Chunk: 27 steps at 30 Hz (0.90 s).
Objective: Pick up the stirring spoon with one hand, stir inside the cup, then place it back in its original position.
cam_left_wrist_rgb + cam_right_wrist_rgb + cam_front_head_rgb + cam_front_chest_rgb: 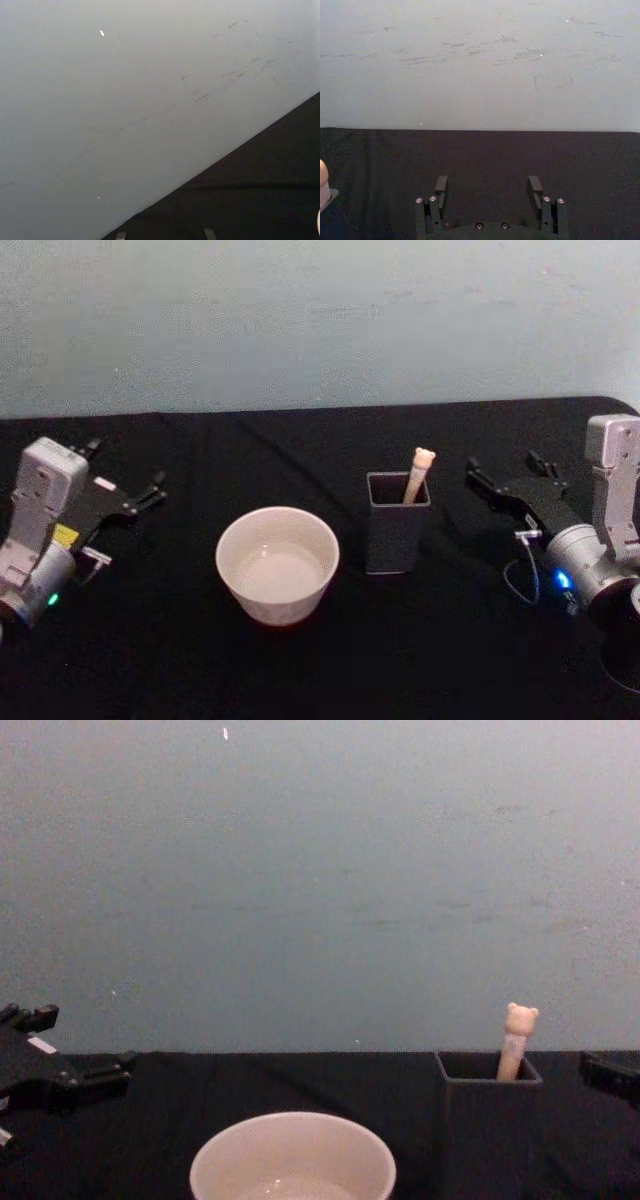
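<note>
The stirring spoon (420, 472) stands in a dark grey square holder (397, 525), its beige bear-head handle (518, 1040) sticking up above the rim; shaft and bowl are hidden inside. The cream-white cup (277, 565) sits left of the holder, with a little clear liquid in it. My right gripper (507, 472) hovers just right of the holder, open and holding nothing; in the right wrist view its fingers (441, 186) stand well apart. My left gripper (128, 468) is parked at the table's left, open and holding nothing, away from the cup.
A black cloth (330, 670) covers the table, and a pale grey wall (320, 870) rises close behind its back edge. A loose cable (522, 575) loops by the right wrist. Bare cloth lies in front of the cup and holder.
</note>
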### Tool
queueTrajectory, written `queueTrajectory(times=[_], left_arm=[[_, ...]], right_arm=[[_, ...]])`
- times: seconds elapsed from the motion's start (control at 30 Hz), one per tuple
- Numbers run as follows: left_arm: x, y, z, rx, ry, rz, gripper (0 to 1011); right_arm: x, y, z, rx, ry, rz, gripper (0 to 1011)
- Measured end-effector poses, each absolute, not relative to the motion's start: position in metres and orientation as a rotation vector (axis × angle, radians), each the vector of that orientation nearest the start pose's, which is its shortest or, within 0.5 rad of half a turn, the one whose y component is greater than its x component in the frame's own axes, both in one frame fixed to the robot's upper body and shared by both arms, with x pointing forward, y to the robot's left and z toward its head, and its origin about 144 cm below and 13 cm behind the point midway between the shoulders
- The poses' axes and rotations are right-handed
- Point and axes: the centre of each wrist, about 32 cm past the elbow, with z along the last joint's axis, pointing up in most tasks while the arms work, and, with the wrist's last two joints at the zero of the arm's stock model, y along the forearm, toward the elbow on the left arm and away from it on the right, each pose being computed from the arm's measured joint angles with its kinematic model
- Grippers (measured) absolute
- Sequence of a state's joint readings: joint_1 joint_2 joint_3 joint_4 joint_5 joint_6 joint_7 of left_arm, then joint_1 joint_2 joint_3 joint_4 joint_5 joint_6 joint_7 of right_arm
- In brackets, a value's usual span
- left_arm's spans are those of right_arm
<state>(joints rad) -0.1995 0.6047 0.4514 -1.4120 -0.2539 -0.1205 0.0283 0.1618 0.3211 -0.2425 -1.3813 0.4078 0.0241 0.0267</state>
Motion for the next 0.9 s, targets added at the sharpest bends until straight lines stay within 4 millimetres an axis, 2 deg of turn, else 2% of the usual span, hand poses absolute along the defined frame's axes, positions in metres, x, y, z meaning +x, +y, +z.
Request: queueTrajectory(times=[0.9], left_arm=[[0.4886,0.3097,1.1398,0.304,-0.285,1.248,1001]], right_arm=[[0.4972,-0.2674,1.131,-0.057,0.133,-1.378,1000]])
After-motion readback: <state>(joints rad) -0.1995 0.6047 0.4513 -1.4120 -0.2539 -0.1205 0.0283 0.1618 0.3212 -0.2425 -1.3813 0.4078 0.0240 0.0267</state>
